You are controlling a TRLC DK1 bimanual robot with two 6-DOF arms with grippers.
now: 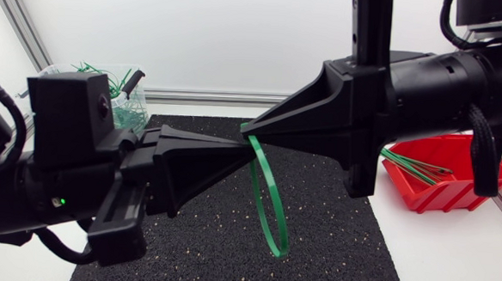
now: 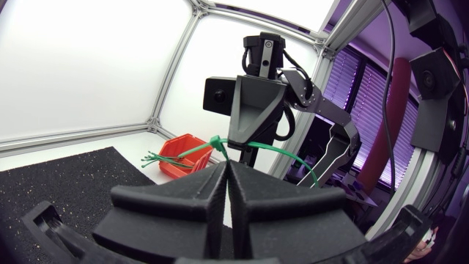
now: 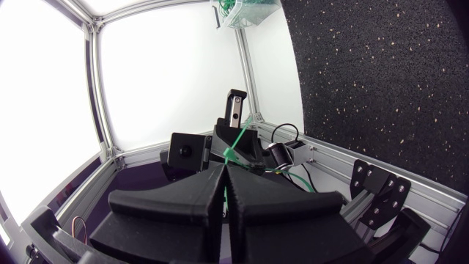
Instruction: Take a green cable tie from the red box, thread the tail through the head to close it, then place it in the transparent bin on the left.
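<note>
Above the black mat [image 1: 332,239], a green cable tie [image 1: 269,210] hangs as a closed loop between my two grippers. My left gripper [image 1: 247,144] comes in from the left and is shut on the top of the loop. My right gripper [image 1: 246,128] meets it tip to tip from the right, also shut on the tie just above. In the left wrist view the shut left gripper [image 2: 226,163] points at the tie [image 2: 275,150] with the red box [image 2: 183,150] beyond. In the right wrist view the tie [image 3: 238,138] crosses just ahead of the shut right gripper [image 3: 226,165].
The red box [image 1: 481,191] at the right of the mat holds several more green ties. The transparent bin [image 1: 128,108] at the back left holds several green ties and also shows far ahead in the right wrist view [image 3: 249,13]. An aluminium frame rail runs along the back.
</note>
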